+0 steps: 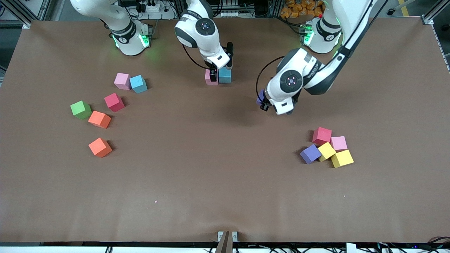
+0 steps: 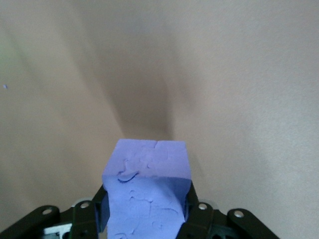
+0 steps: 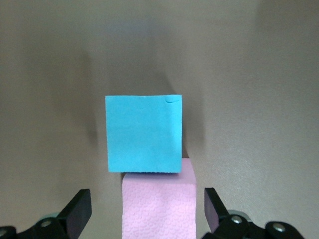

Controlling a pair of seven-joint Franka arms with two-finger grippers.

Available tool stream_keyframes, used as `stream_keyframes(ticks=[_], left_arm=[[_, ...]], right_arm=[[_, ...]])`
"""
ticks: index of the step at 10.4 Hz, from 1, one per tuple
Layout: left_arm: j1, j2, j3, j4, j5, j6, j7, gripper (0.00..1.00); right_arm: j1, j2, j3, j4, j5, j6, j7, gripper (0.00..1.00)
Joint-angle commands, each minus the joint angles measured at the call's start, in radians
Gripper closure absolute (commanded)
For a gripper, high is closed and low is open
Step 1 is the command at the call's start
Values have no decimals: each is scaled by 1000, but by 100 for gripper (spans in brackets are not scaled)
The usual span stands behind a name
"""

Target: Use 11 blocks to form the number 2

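A pink block (image 1: pixel 210 78) (image 3: pixel 158 204) and a blue block (image 1: pixel 225 75) (image 3: pixel 143 133) stand touching side by side on the table, near the robots' bases. My right gripper (image 1: pixel 212 75) (image 3: pixel 147 211) is open and low over the pink block, one finger on each side with a gap to both. My left gripper (image 1: pixel 262 102) (image 2: pixel 144 211) is shut on a purple block (image 1: pixel 260 97) (image 2: pixel 149 189), held in the air over bare table toward the left arm's end from that pair.
Toward the right arm's end lie loose blocks: pink (image 1: pixel 122 81), blue (image 1: pixel 138 84), red (image 1: pixel 114 102), green (image 1: pixel 81 109) and two orange (image 1: pixel 99 119) (image 1: pixel 100 147). Toward the left arm's end sits a cluster: red (image 1: pixel 322 136), pink (image 1: pixel 339 143), two yellow (image 1: pixel 326 151) (image 1: pixel 342 158), purple (image 1: pixel 310 154).
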State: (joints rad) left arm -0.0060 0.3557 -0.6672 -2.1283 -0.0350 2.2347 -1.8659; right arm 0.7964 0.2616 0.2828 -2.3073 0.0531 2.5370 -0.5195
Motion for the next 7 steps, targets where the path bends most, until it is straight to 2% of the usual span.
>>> stream_keyframes(ticks=[1,5,7], left_arm=[[9,-46,-40,-88,-28,124,-105,41],[3,-44,-116,-154,-26,250,-246,43],[-31,-46,-138,-183,-26,298,-332,43]], right_arm=[[-49,-77,16,-15,-21,-76,15,0],[-254,-200,12,-15,-21,-266,-74,0],[-406,-234,10,-14,-24,-320,-123,0]])
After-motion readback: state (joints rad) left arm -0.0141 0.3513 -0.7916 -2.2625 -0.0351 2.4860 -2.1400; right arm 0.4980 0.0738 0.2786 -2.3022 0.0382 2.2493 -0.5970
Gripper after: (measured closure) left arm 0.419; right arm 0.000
